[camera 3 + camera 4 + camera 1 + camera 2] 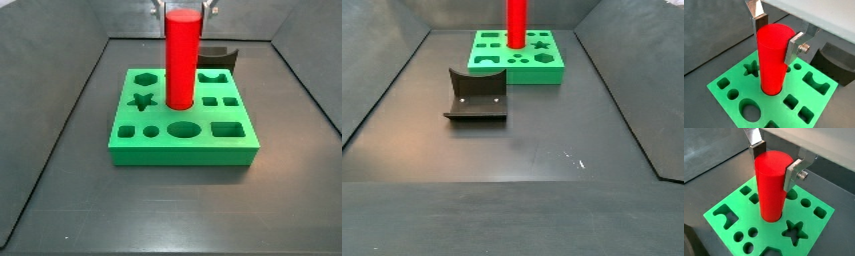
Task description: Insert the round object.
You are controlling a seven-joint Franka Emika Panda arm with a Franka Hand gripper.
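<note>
The round object (pixel 772 65) is a long bright red cylinder. It stands upright with its lower end in the round hole of the green block (pixel 724 86), and it shows in both wrist views (pixel 771 193) and both side views (pixel 182 60) (pixel 516 25). My gripper (pixel 775 50) is at the cylinder's top, with one silver finger on each side and the pads against it, also in the wrist view (pixel 773 176). In a side view only the fingertips (pixel 207 6) show at the picture's edge.
The green block (pixel 187 150) (pixel 536 72) (pixel 771 230) has several other shaped holes, among them a star, an oval and squares. The dark fixture (pixel 476 97) stands on the floor beside the block (pixel 218 58) (pixel 834 62). Grey walls slope up around the floor.
</note>
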